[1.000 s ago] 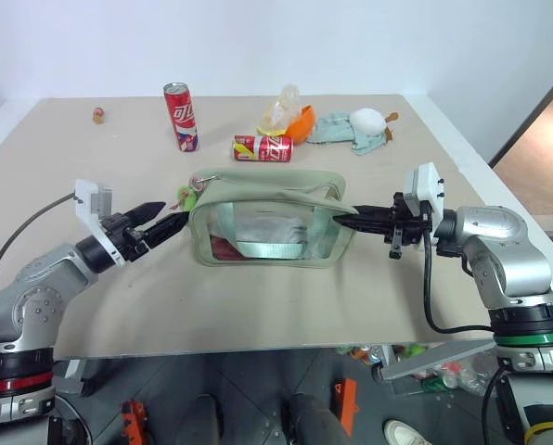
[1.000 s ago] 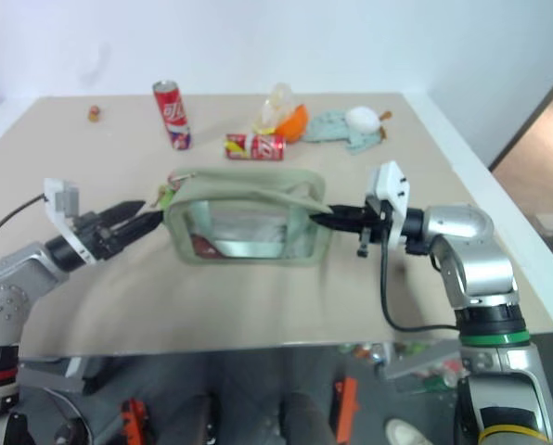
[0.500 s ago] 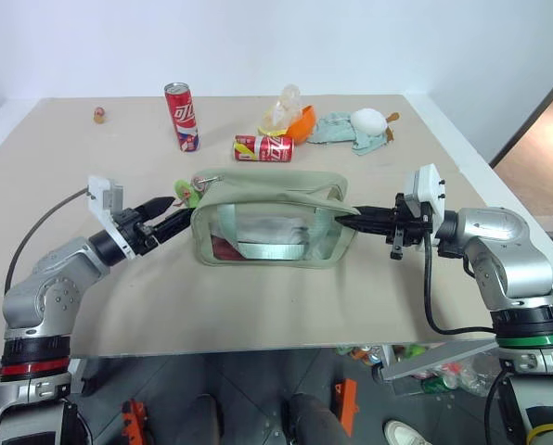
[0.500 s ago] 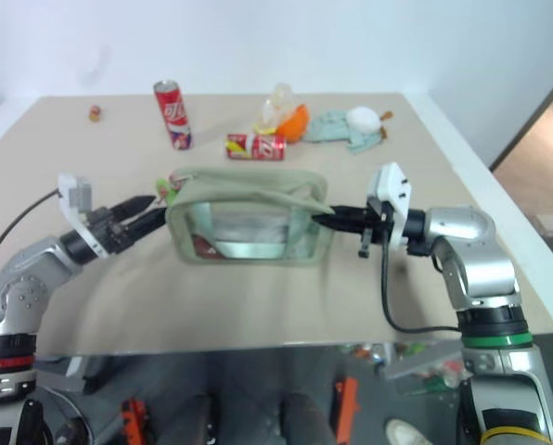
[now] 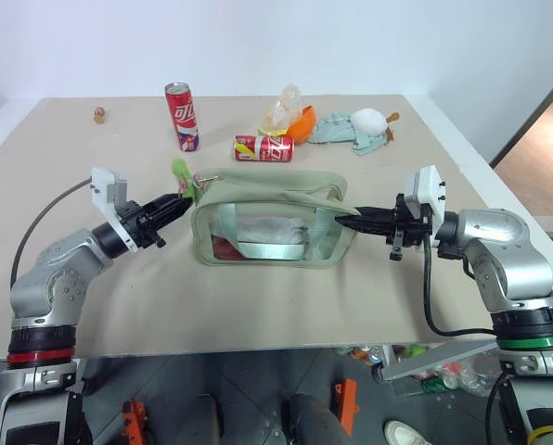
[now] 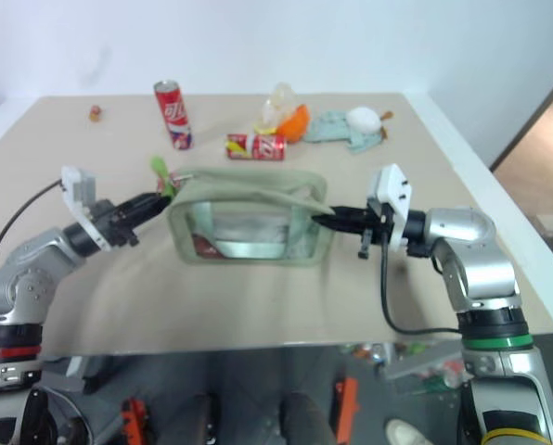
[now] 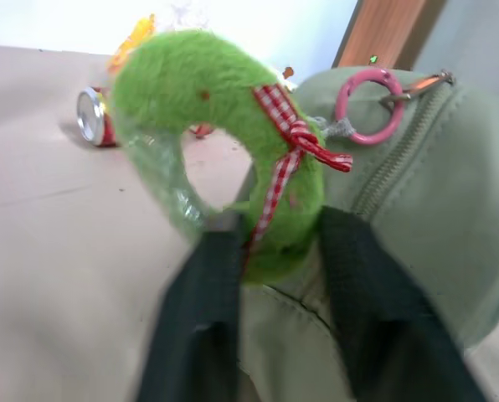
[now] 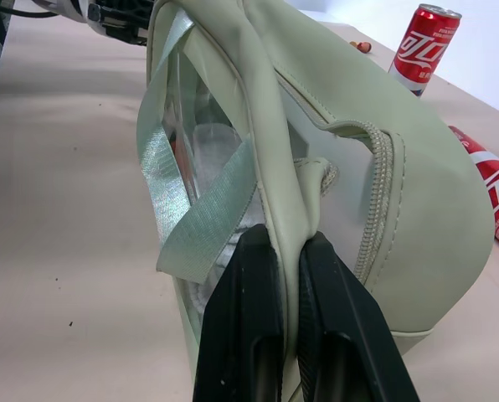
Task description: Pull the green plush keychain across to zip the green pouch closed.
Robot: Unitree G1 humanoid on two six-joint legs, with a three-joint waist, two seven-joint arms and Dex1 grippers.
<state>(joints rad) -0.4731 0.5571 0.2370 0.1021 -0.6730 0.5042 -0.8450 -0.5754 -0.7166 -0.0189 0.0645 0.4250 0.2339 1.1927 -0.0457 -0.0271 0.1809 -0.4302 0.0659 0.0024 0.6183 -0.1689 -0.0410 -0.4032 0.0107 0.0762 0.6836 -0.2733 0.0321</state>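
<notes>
The green pouch (image 5: 267,218) stands on the table centre, its clear window facing me. At its left end sits the green plush keychain (image 7: 216,109), a fuzzy ring with a red checked ribbon, hooked by a pink ring (image 7: 368,96) to the zipper pull. My left gripper (image 5: 176,199) is shut on the lower part of this keychain (image 5: 181,174), which sticks up above the fingertips. On the pouch's right end, my right gripper (image 5: 341,221) is shut on a fold of the pouch fabric (image 8: 375,209), both fingers (image 8: 249,276) pinching it.
Behind the pouch stand an upright red can (image 5: 181,116) and a lying red can (image 5: 263,148). Further back right are an orange item with crumpled plastic (image 5: 293,119) and a pale teal cloth with a white egg shape (image 5: 355,125). A small object (image 5: 98,115) sits far left.
The left gripper's fingers, open beside the keychain before, have closed on it, and the keychain now stands raised above the pouch's left corner. The right gripper has stayed put.
</notes>
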